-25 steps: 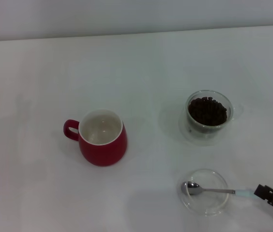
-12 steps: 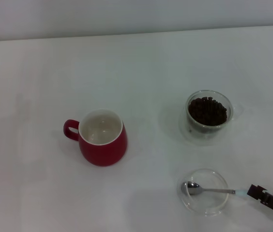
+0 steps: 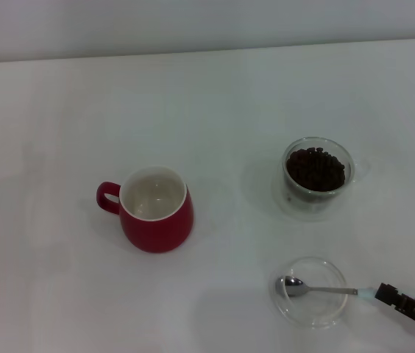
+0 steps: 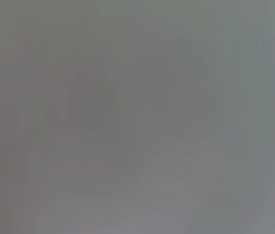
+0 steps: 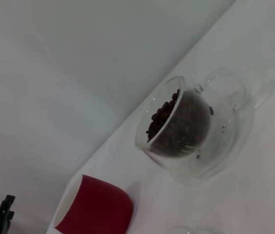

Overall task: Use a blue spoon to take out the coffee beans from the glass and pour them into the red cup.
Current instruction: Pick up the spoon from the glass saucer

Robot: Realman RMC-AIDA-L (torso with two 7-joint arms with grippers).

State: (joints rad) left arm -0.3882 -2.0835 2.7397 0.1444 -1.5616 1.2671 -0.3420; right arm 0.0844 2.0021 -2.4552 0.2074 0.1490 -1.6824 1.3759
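The blue spoon (image 3: 318, 290) lies with its metal bowl in a shallow clear dish (image 3: 331, 315) at the front right, its pale blue handle end pointing right. My right gripper (image 3: 385, 293) is low at the table, right at that handle end. The glass (image 3: 318, 176) stands behind the dish, filled with dark coffee beans (image 3: 315, 168). The red cup (image 3: 157, 211) stands left of centre, empty, with its handle to the left. In the right wrist view the glass (image 5: 210, 141), the coffee beans (image 5: 176, 124) and the red cup (image 5: 98, 209) show. My left gripper is out of view.
The white table (image 3: 207, 95) runs back to a pale wall. The left wrist view shows only plain grey. A small black part (image 5: 1, 218) shows at the edge of the right wrist view.
My right gripper has moved a little to the left, up to the spoon's blue handle end. The spoon, glass and cup have not moved.
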